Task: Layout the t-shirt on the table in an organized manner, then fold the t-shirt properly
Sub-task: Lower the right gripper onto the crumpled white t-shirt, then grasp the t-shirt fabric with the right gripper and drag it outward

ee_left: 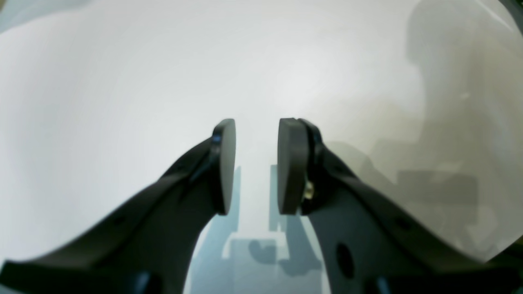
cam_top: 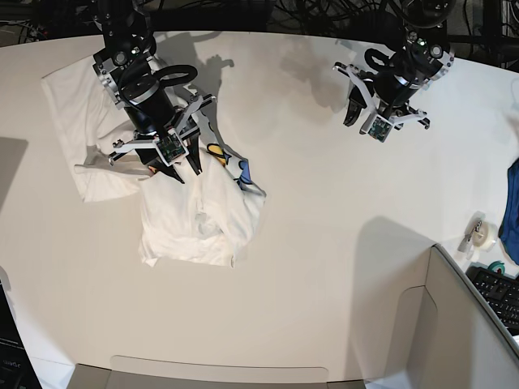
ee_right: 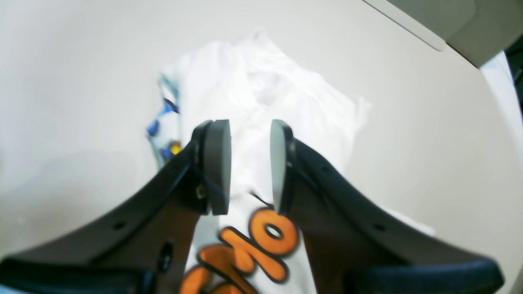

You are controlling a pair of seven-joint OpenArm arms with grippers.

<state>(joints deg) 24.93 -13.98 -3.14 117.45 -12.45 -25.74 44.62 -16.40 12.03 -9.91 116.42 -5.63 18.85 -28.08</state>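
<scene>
Wrist views show left gripper [ee_left: 256,165] and right gripper [ee_right: 250,163] parted, empty.

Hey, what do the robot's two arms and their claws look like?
Both arms are black with white brackets near the wrists and small green circuit boards. The left claw and right claw each have two curved matte black fingers ending in flat, rounded dark pads.
</scene>
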